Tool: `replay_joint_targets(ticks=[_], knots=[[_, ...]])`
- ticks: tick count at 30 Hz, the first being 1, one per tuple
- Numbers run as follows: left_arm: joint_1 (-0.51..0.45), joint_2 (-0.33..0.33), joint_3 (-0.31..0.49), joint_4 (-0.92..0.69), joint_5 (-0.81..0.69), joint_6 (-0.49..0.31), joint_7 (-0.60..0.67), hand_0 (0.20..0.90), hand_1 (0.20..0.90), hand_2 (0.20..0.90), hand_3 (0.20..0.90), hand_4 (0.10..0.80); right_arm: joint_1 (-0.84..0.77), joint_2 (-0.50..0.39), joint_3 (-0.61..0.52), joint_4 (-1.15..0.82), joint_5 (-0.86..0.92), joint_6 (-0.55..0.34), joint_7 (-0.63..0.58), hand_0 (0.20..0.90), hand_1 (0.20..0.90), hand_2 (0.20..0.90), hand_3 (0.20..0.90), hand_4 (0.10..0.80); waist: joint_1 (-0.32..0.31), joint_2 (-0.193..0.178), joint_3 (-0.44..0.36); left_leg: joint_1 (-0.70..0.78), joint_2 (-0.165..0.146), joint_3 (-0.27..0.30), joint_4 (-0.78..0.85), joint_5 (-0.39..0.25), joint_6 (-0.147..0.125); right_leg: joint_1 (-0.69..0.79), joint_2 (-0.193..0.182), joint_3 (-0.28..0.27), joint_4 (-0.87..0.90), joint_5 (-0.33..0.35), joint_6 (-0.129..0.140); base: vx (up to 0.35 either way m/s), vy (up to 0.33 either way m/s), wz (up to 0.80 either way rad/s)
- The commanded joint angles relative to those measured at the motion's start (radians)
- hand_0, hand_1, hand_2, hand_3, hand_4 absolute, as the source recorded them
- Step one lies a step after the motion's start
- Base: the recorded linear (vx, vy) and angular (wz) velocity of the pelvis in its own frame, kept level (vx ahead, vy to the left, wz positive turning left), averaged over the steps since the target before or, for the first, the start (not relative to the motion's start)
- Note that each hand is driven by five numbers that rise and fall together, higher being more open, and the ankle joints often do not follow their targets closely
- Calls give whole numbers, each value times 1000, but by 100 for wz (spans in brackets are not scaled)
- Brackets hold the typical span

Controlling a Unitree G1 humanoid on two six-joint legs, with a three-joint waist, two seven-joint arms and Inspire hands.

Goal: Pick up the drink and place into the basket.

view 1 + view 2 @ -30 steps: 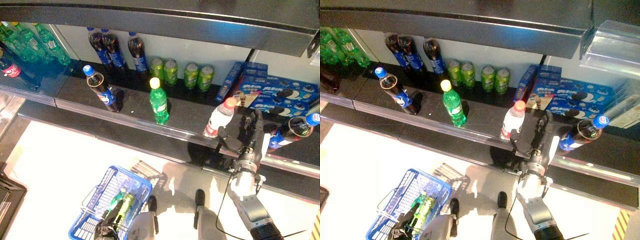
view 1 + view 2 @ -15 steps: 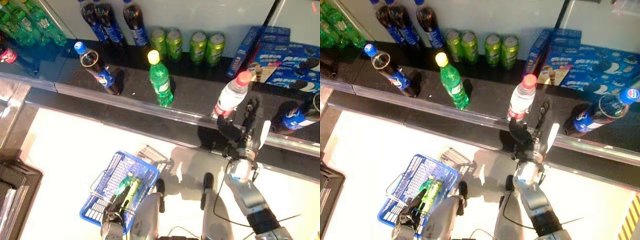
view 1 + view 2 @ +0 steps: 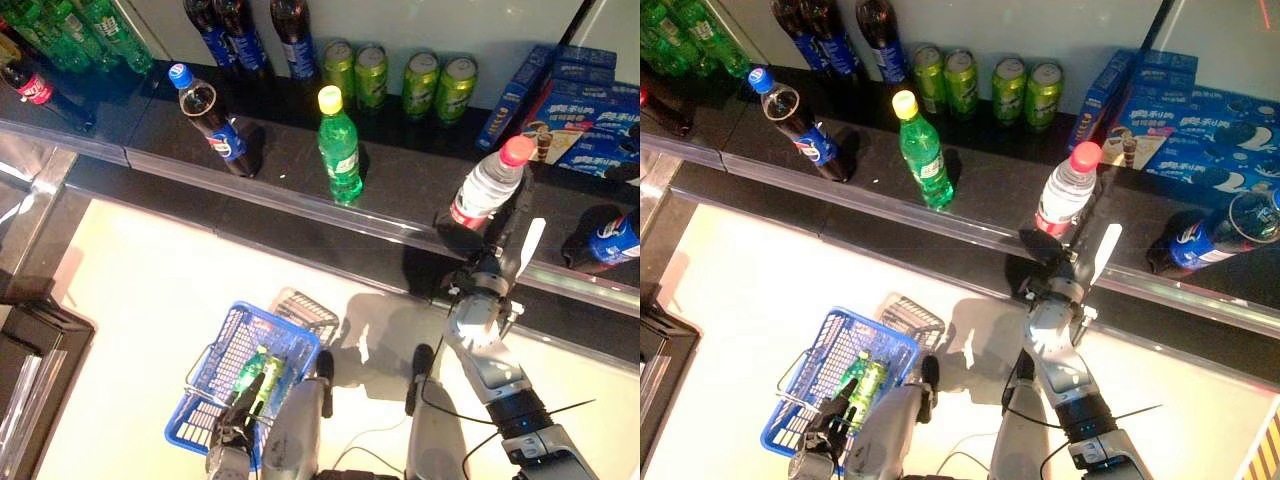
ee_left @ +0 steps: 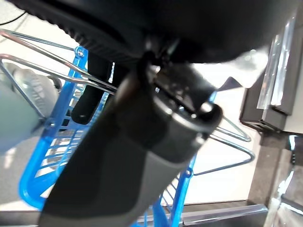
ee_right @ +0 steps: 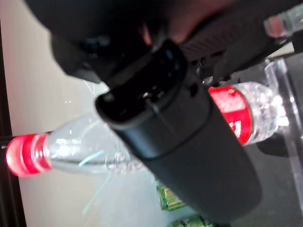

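The clear plastic water bottle with a red cap and red label [image 3: 1065,198] stands upright near the front lip of the dark glossy shelf [image 3: 980,195], its long axis vertical, cap up. The robot's right hand [image 3: 1065,262] is raised to the shelf edge directly in front of that bottle, so the bottle lies straight ahead of the hand and slightly above it, between the open thumb and fingers. In the right wrist view the bottle [image 5: 142,137] runs across the frame past the thumb, close behind it, but whether any finger is touching the plastic cannot be told. The fingers look extended rather than wrapped, with no drink held, so I judge the right hand still released.

This right hand is clearly the nearer 1; the left hand [image 3: 240,425] is low down, clenched on the wire handle of the blue wire shopping basket [image 3: 215,375], which already contains 1 green bottle [image 3: 255,372]. The basket lies well apart from the water bottle, down and to the robot's left.

The coming move probably calls for a short forward reach and a sideways wrap around the upright body.
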Motion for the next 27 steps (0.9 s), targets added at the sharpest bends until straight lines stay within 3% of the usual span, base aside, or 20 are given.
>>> replay_joint_targets(ticks=[1, 5, 6, 8, 27], knots=[[89, -5, -17, -100, 38, -23, -77, 300, 300, 300, 200, 100, -126, -2, -62, -84, -76, -48, -62, 900, 900, 900, 900, 800, 5, -21, -28, -109, -8, -81, 106, 180, -5, 104, 4, -44, 19, -65, -83, 52, -8, 5], [91, 1, -13, -93, 48, -11, -77, 300, 300, 300, 200, 100, -150, -13, -76, -70, -70, -25, -77, 900, 900, 900, 900, 800, 12, -21, -30, -108, -10, -85, 112, 181, -4, 112, 3, -46, 24, -67, -85, 35, -2, 8], [92, 2, -13, -92, 48, -10, -77, 300, 300, 300, 200, 100, -152, -15, -77, -69, -70, -21, -79, 519, 519, 519, 455, 355, 13, -21, -30, -108, -11, -85, 113, 181, -5, 113, 3, -47, 24, -67, -85, 20, -1, 8], [100, 6, -8, -85, 58, 2, -86, 300, 300, 300, 200, 100, -159, -29, -94, -52, -73, -7, -84, 300, 300, 300, 200, 100, 19, -18, -32, -106, -13, -87, 124, 181, -3, 120, 0, -52, 35, -69, -87, 52, 7, 14], [176, -2, 26, -69, 130, 36, -116, 300, 300, 300, 200, 100, -10, -64, -199, -62, -39, -40, -44, 300, 300, 300, 200, 100, 21, -16, -63, -71, -23, -79, 187, 185, -2, 191, -4, -67, 97, -91, -95, 42, 7, 6]])
